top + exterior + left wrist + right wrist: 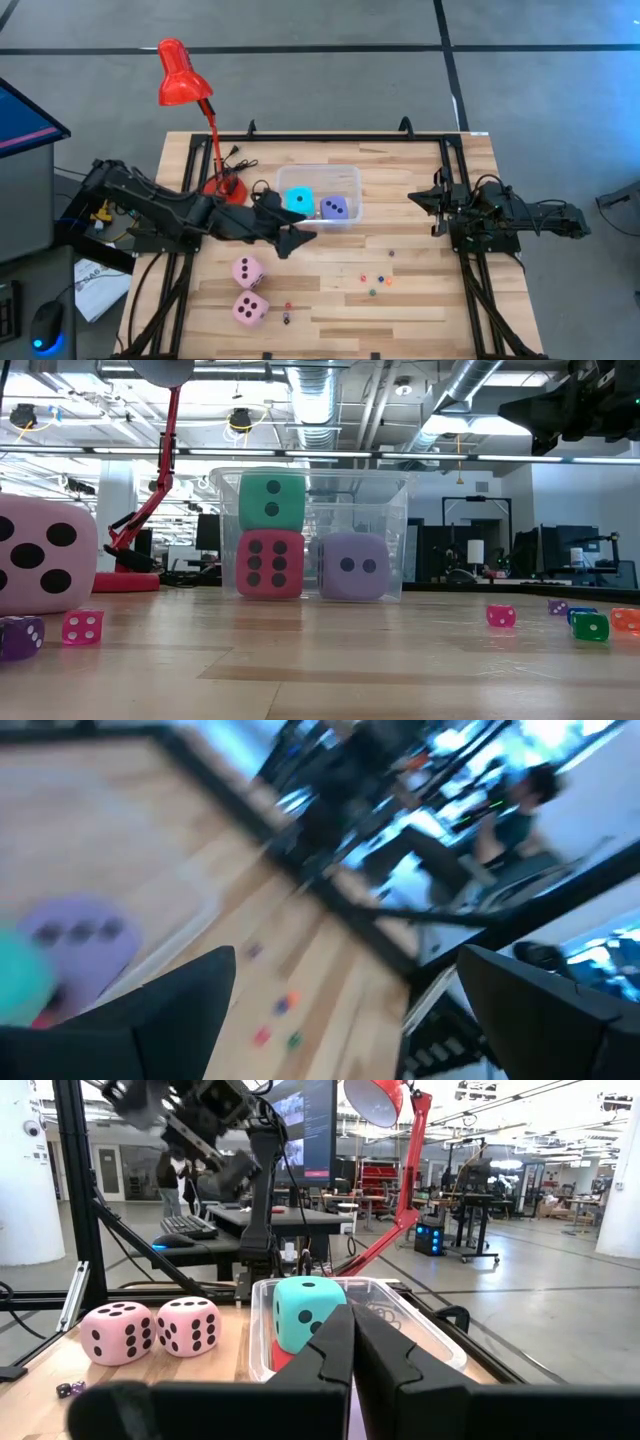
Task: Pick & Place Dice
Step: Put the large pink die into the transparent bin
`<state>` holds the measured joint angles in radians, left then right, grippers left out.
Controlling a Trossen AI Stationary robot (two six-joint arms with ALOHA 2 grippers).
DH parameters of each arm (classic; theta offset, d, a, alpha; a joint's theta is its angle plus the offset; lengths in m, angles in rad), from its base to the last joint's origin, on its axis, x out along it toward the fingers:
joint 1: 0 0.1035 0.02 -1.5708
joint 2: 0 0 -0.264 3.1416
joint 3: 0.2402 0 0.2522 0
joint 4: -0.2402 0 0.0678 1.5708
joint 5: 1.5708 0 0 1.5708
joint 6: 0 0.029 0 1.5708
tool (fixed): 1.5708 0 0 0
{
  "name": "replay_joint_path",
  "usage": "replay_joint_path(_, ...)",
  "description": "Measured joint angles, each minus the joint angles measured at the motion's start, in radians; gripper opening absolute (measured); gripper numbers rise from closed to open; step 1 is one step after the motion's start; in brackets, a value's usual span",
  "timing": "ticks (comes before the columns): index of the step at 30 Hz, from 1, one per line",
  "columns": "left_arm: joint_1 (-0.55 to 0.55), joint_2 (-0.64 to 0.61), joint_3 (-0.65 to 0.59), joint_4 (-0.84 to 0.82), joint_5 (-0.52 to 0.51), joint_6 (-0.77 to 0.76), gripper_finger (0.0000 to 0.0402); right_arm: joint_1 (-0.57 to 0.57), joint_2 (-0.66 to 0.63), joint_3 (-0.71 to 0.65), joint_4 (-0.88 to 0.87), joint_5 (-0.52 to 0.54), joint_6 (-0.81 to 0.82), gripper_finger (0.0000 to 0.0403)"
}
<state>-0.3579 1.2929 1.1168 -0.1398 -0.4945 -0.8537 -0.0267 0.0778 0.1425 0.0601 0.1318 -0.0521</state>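
The left gripper point(290, 238) hangs with jaws spread wide and empty, just below the clear bin point(352, 178) at the centre of the high view, while the right gripper point(418, 200), jaws pressed together on nothing, waits at centre right. Inside the bin the cyan die point(298, 200) sits on top of the red die point(269, 563), with the lavender die point(335, 208) beside them. The two pink dice point(248, 271) lie side by side on the table point(420, 300) at lower left of centre, well apart from the bin.

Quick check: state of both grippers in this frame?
Left gripper: open, empty, just beside the clear bin.
Right gripper: shut, empty, parked at the table's right side.
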Motion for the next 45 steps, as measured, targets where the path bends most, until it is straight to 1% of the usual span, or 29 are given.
replay_joint_path(3,-0.002,0.031,0.000,0.082,-0.016,0.071,0.0374,0.000,0.000,0.000,0.000,0.000,0.000,0.0000)
replay_joint_path(8,0.005,0.101,0.000,0.098,-0.031,0.087,0.0382,0.000,0.000,0.000,0.000,0.000,0.000,0.0000)
replay_joint_path(14,0.007,0.098,0.000,-0.025,-0.038,0.010,0.0398,0.000,0.000,0.000,0.000,0.000,0.000,0.0000)
replay_joint_path(17,0.007,0.092,0.000,-0.085,-0.038,-0.051,0.0399,0.000,0.000,0.000,0.000,0.000,0.000,0.0000)
replay_joint_path(24,0.004,0.092,0.000,-0.200,-0.019,-0.137,0.0400,0.000,0.000,0.000,0.000,0.000,0.000,0.0000)
replay_joint_path(29,-0.002,0.092,0.000,-0.245,-0.014,-0.212,0.0400,0.000,0.000,0.000,0.000,0.000,0.000,0.0000)
replay_joint_path(31,-0.002,0.092,0.022,-0.266,-0.003,-0.228,0.0400,0.000,0.000,0.000,0.000,0.000,0.000,0.0000)
replay_joint_path(34,-0.008,0.093,0.096,-0.292,0.004,-0.217,0.0400,0.000,0.000,0.000,0.000,0.000,0.000,0.0000)
replay_joint_path(37,-0.026,0.117,0.164,-0.297,-0.021,-0.153,0.0400,0.000,0.000,0.000,0.000,0.000,0.000,0.0000)
replay_joint_path(40,-0.048,0.159,0.221,-0.299,-0.051,-0.121,0.0400,0.000,0.000,0.000,-0.001,0.000,0.000,0.0000)
replay_joint_path(42,-0.058,0.191,0.240,-0.339,-0.052,-0.127,0.0400,0.000,0.000,0.000,-0.002,0.000,0.000,0.0000)
replay_joint_path(45,-0.062,0.227,0.255,-0.466,-0.035,-0.215,0.0400,0.000,0.000,0.000,-0.006,0.000,0.000,0.0000)
